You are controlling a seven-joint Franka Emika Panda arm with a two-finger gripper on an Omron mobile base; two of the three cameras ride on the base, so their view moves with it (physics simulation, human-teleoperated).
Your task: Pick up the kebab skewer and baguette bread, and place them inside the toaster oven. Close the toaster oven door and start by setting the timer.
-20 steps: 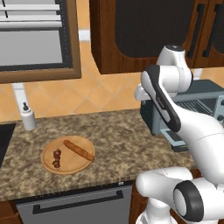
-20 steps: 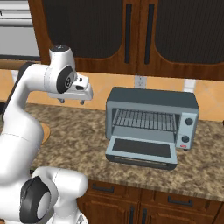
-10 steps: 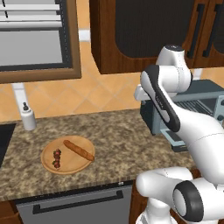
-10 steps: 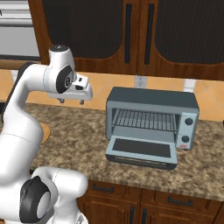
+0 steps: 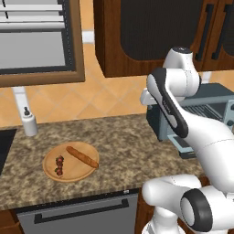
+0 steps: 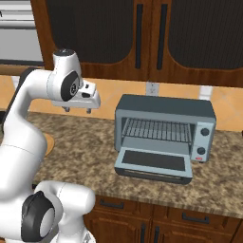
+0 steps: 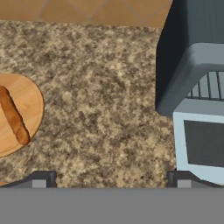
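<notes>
under dark wooden cabinets, the speckled stone desk (image 5: 119,141) carries a round wooden board (image 5: 71,162) near its front left edge, where the baguette bread (image 5: 82,156) and kebab skewer (image 5: 59,165) lie side by side. toward the right end we see the toaster oven (image 6: 164,130) with its toaster oven door (image 6: 154,164) folded down flat. our tool (image 6: 77,110) hovers above the bare middle, jaws spread wide and empty.

From my left base view, the arm (image 5: 183,119) hides most of the toaster oven (image 5: 215,103). In the hand view, the baguette bread (image 7: 13,116) and round board (image 7: 30,109) run off at nine o'clock.
</notes>
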